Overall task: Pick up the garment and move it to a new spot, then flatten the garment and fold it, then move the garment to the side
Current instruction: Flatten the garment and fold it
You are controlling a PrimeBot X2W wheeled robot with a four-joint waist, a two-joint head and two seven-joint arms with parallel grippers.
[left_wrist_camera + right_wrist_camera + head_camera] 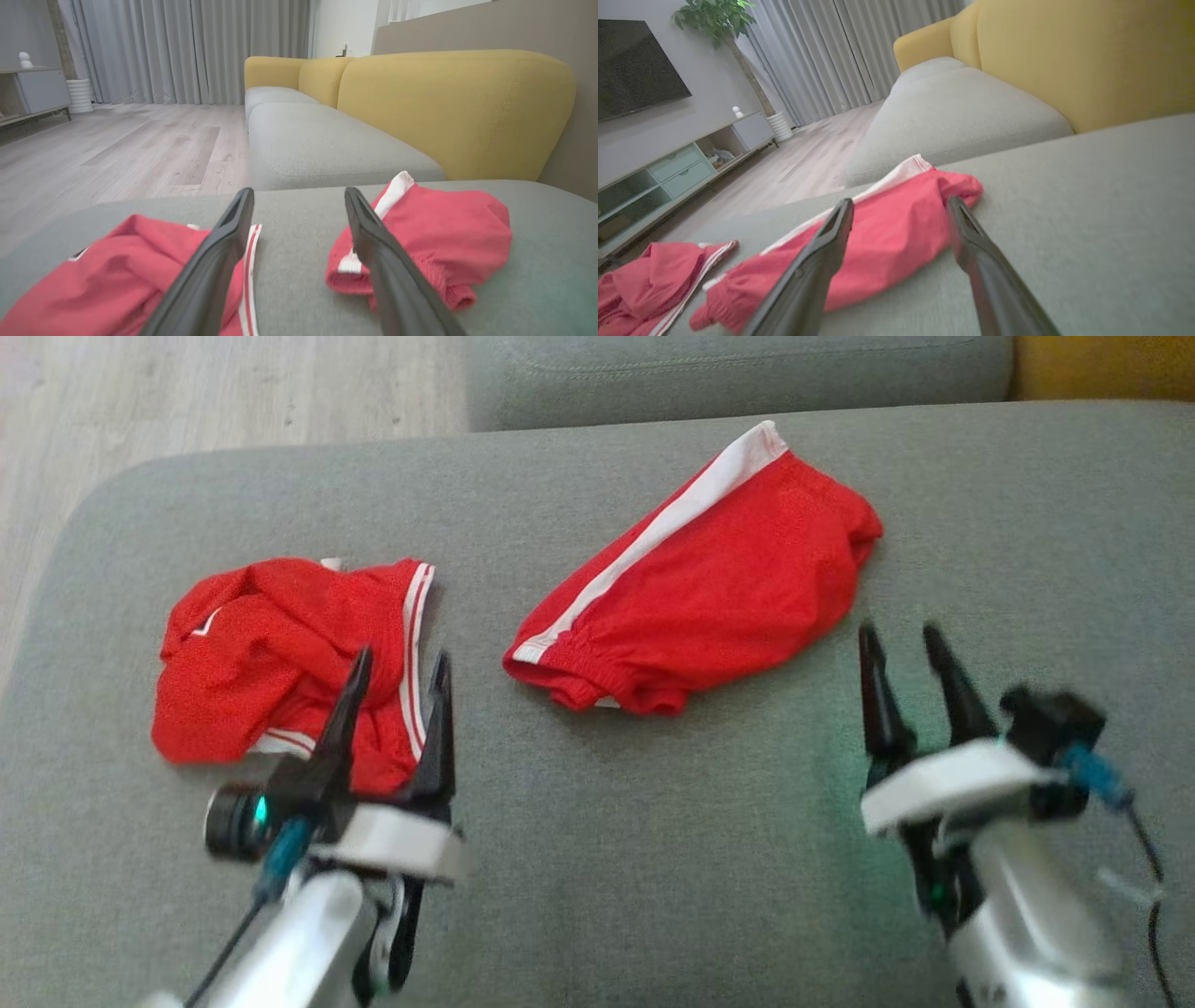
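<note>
Now, time to pick up. Looks like the very start of the job, with nothing lifted yet. Crumpled red garment lying at 9 o'clock on the grey cushion, all bunched up, with white and red stripes along its 3 o'clock edge. Red shorts lying at 1 o'clock, flatter, with a white band running from 7 o'clock up to 1 o'clock. Well apart, with bare cushion between.

Left gripper at 7 o'clock, spread as wide as can be, holding nothing, tips over the striped edge of the crumpled red garment. Hard to tell if touching the cloth or just above. Right gripper at 4 o'clock, wide apart too, holding nothing, near the 5 o'clock edge of the red shorts but not touching.

Probably the red shorts first, being close to the right gripper. To do it well: go down slowly over a thick fold, not the thin edge. Push one finger a little under the cloth, then squeeze. Grab the cloth only, not the cushion cover. Lift straight up till hanging free, then carry to bare cushion near 6 o'clock, away from the crumpled red garment. Keep the left gripper ready to catch a far corner for pulling flat.

No words or brand names to read. Maybe a tiny white mark at 10 o'clock on the crumpled red garment, too small and blurry to tell.
</note>
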